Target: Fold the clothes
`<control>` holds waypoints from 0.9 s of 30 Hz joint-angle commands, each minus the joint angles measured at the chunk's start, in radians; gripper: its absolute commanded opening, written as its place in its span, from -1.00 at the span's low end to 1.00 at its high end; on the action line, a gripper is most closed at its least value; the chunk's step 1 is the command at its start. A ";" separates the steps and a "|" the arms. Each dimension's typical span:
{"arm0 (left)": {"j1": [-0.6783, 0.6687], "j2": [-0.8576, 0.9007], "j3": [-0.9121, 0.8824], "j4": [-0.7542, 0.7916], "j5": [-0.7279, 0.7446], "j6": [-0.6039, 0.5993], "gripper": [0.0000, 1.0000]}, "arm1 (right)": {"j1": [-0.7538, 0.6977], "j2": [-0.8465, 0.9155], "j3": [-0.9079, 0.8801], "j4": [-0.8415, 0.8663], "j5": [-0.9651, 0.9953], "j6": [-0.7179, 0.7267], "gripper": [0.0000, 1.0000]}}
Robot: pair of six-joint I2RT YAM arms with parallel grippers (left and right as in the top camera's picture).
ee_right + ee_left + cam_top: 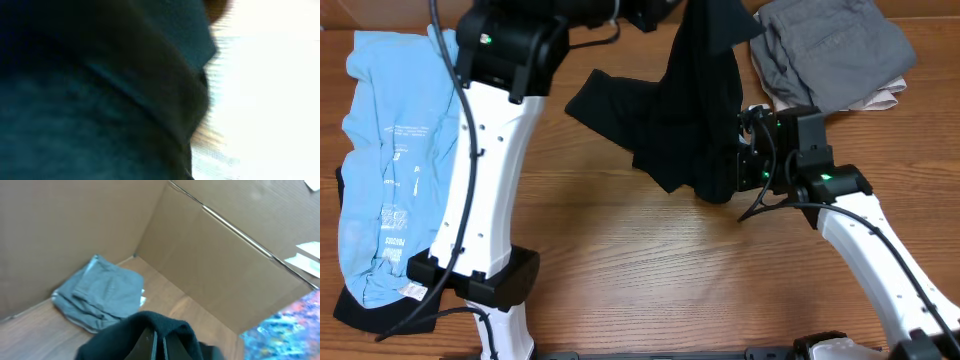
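The black T-shirt (695, 110) hangs in the air over the table's middle, one flap spreading left. My left gripper (665, 8), at the top edge of the overhead view, is shut on its upper part. In the left wrist view the black T-shirt (150, 330) drapes over the closed left gripper (161, 347). My right gripper (745, 150) is at the shirt's lower right edge, shut on the cloth. Blurred black T-shirt fabric (100, 100) fills most of the right wrist view and hides the fingers. A light blue printed tee (395, 150) lies flat at the left.
A folded grey garment (830, 50) (100, 292) rests at the back right on something beige (885, 100). A dark garment edge (360, 315) shows under the blue tee. Cardboard walls (210, 255) stand behind the table. The left arm's white link (485, 180) crosses the table's left half.
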 commanded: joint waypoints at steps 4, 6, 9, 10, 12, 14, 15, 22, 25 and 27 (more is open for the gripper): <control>0.201 -0.043 0.137 0.007 0.026 -0.051 -0.92 | -0.076 -0.202 0.210 -0.201 0.037 0.059 -0.93; 0.269 -0.057 0.171 -0.008 0.068 -0.059 -0.92 | -0.107 -0.236 0.308 -0.305 0.039 0.058 -0.93; 0.367 -0.091 0.212 -0.019 0.142 -0.089 -0.92 | -0.154 -0.269 0.459 -0.449 0.048 0.040 -0.93; 0.397 -0.105 0.223 -0.019 0.170 -0.095 -0.92 | -0.164 -0.275 0.499 -0.485 0.048 0.031 -0.92; 0.463 -0.145 0.243 -0.019 0.220 -0.107 -0.92 | -0.177 -0.287 0.585 -0.559 0.048 0.028 -0.93; 0.513 -0.190 0.250 -0.019 0.247 -0.112 -0.92 | -0.178 -0.294 0.650 -0.614 0.048 0.028 -0.92; 0.537 -0.214 0.252 -0.019 0.254 -0.114 -0.92 | -0.178 -0.299 0.681 -0.640 0.048 0.028 -0.93; 0.712 -0.412 0.252 -0.066 0.280 -0.060 -0.92 | -0.178 -0.321 0.827 -0.787 0.049 0.024 -0.93; 0.763 -0.467 0.252 -0.164 0.257 0.001 -0.92 | -0.178 -0.321 0.855 -0.826 0.051 0.024 -0.93; 0.776 -0.481 0.251 -0.249 0.208 0.045 -0.92 | -0.178 -0.320 0.855 -0.835 0.052 0.024 -0.93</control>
